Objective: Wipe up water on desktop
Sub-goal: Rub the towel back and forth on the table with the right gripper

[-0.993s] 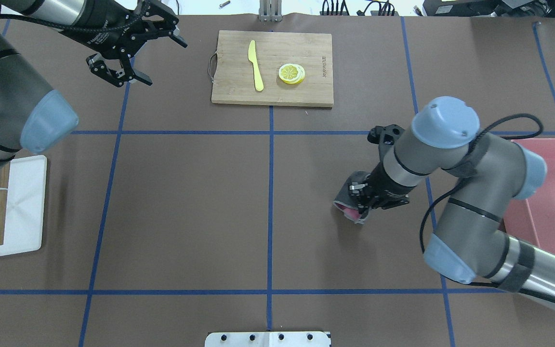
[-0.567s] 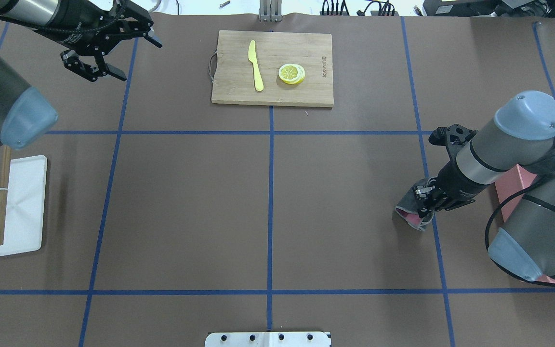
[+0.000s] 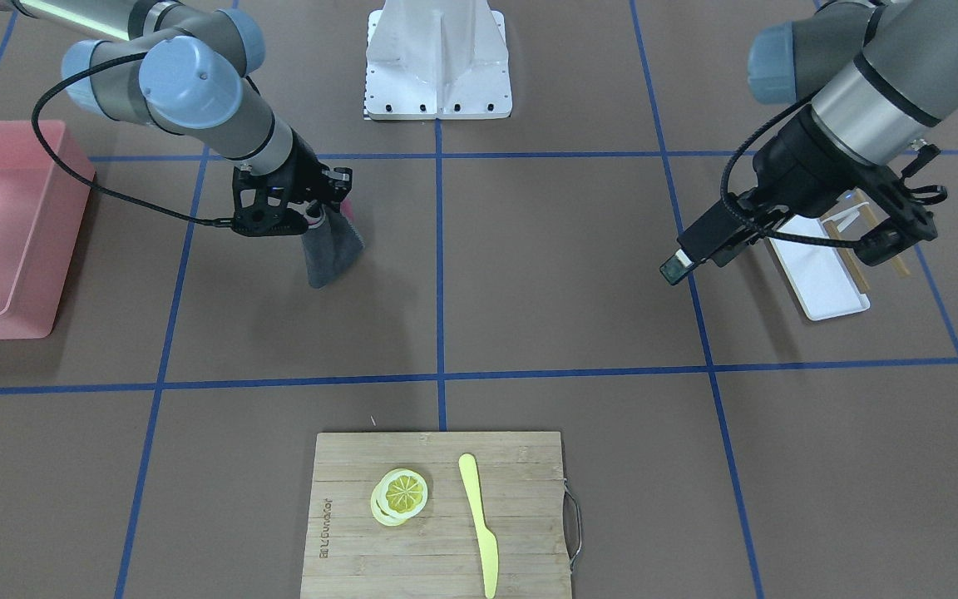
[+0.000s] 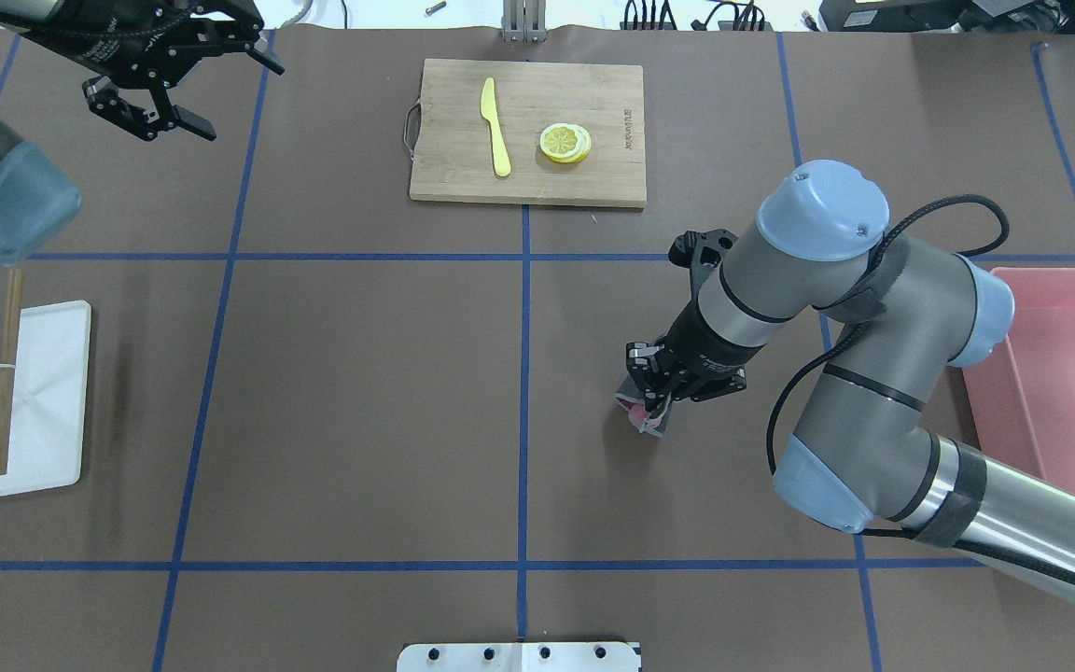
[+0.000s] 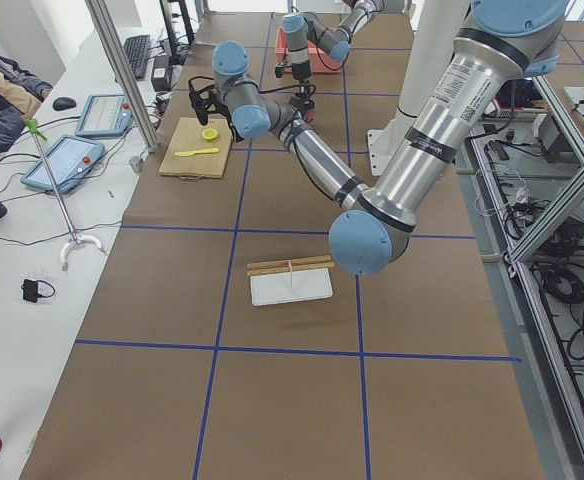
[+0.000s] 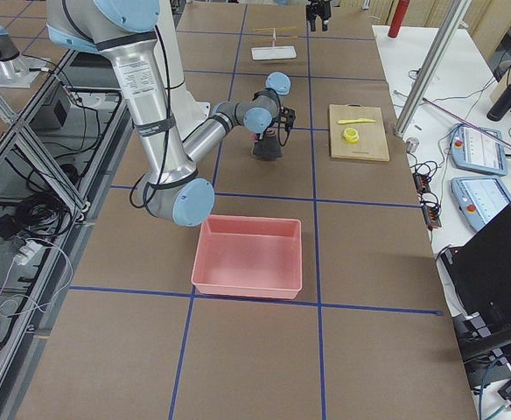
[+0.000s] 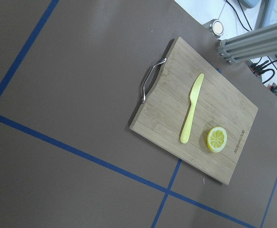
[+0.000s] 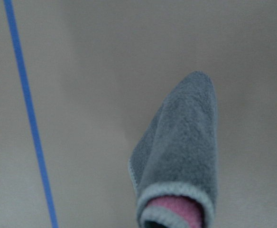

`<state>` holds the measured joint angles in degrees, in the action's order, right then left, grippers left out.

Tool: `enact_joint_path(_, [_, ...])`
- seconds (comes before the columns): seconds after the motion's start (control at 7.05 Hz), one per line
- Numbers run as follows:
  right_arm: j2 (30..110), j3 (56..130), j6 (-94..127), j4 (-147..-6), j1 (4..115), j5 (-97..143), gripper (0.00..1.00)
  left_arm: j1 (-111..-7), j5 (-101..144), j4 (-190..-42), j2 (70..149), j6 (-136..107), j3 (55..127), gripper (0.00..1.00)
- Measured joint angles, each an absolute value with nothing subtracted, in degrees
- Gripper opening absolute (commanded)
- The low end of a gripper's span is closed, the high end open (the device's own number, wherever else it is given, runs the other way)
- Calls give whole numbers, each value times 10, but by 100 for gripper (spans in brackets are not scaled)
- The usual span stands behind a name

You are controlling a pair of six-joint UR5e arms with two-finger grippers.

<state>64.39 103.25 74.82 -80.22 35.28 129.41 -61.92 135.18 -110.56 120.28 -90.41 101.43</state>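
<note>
The desktop (image 4: 360,373) is a matte brown surface with a blue tape grid; I see no water on it. My right gripper (image 4: 647,403) is shut on a grey cloth with a pink inner side (image 4: 642,411), right of the centre line. The cloth hangs down from the jaws and its lower end is above the desktop in the front-facing view (image 3: 331,249). The right wrist view shows the cloth (image 8: 181,156) against bare brown surface. My left gripper (image 4: 241,101) is open and empty, raised at the far left corner, well left of the cutting board.
A bamboo cutting board (image 4: 526,131) with a yellow knife (image 4: 496,126) and lemon slices (image 4: 565,142) lies at the far centre. A white tray (image 4: 38,397) with a wooden stand is at the left edge. A pink bin (image 4: 1069,373) sits at the right edge.
My right gripper swept the cloth to the right across the blue line, then back left to near the centre line. My left gripper drew away to the far left, still open.
</note>
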Motion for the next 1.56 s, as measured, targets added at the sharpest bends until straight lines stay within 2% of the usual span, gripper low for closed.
enact_joint_path(0.71, [794,1086,620,-800,418,1315,0,-634,1351,-1105,1191,-876,1012,98])
enact_joint_path(0.99, [781,1087,610,-802,420,1318,0,-658,1349,-1105,1168,-825,1013,98])
enact_joint_path(1.56, [682,1065,706,-805,375,1305,0,-687,1344,-1105,1131,-743,1015,98])
